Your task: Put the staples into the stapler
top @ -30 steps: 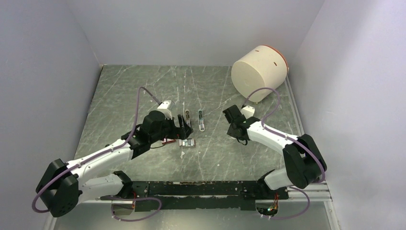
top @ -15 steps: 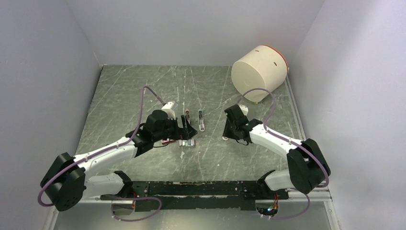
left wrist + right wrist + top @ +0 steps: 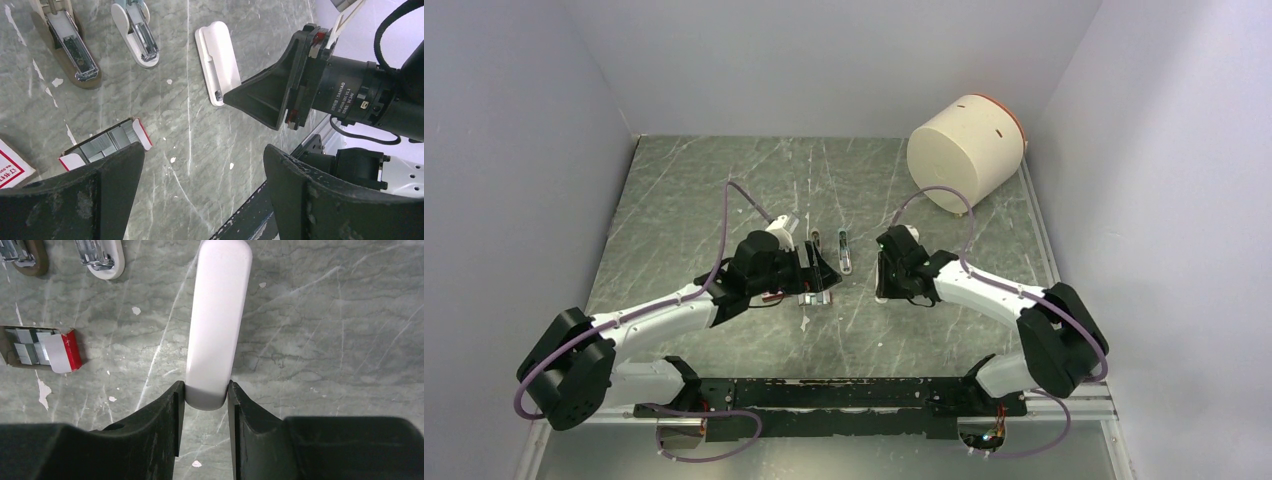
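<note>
The staples (image 3: 107, 144), a small silvery-grey block with a red-and-white end, are lying flat. Just beyond them a brown stapler half (image 3: 70, 50) and a white stapler half (image 3: 137, 35) are lying side by side, metal channels facing up. A plain white stapler piece (image 3: 217, 315) is lying flat to their right, its near end sitting pinched in the right gripper (image 3: 205, 390).

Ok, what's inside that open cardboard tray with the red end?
Silvery-grey staples, side by side, sit in the tray. The left jaws cover only a bit of its near edge, so the rest is seen.
</note>
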`<state>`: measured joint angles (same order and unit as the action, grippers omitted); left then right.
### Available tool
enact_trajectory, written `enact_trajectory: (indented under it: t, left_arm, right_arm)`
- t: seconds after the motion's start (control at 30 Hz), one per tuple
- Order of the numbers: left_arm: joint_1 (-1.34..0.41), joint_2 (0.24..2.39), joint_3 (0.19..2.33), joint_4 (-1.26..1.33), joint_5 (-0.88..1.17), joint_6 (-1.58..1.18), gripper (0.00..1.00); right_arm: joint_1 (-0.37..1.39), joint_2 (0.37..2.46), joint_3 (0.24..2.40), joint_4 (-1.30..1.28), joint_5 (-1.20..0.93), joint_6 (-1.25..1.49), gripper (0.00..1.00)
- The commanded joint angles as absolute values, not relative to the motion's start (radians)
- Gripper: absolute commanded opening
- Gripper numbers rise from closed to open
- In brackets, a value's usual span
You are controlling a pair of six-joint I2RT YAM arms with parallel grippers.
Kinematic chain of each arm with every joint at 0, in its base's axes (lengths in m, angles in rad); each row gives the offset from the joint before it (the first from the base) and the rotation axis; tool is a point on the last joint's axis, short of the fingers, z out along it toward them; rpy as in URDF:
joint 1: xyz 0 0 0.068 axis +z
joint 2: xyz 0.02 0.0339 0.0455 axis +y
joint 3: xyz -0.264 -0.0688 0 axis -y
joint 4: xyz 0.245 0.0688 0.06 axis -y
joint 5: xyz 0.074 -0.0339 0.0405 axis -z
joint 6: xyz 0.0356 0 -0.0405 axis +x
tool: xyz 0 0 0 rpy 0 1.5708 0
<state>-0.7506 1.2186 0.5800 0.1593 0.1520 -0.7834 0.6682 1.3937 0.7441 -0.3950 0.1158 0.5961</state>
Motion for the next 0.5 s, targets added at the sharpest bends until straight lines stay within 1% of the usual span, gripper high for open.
enact_trajectory:
  t: [0.0,0.13,0.2,0.37,0.47]
  left_arm:
    - [-0.757,1.209,0.582,0.174,0.157,-0.805,0.93]
    - [-0.757,1.198,0.583,0.169,0.144,-0.8,0.93]
    - [-0.757,1.193,0.586,0.159,0.132,-0.796,0.94]
    - [-0.758,1.194,0.59,0.157,0.141,-0.784,0.94]
    - [-0.757,1.2,0.584,0.17,0.15,-0.784,0.93]
  right_arm:
    - [0.672,1.412,0.796,-0.48,0.17,0.567,0.39]
    - [0.68,1.385,0.814,-0.489,0.171,0.559,0.57]
    - [0.683,1.37,0.812,-0.488,0.158,0.558,0.61]
    - [0.695,1.37,0.803,-0.493,0.163,0.585,0.62]
    - [0.716,1.393,0.807,-0.489,0.181,0.603,0.59]
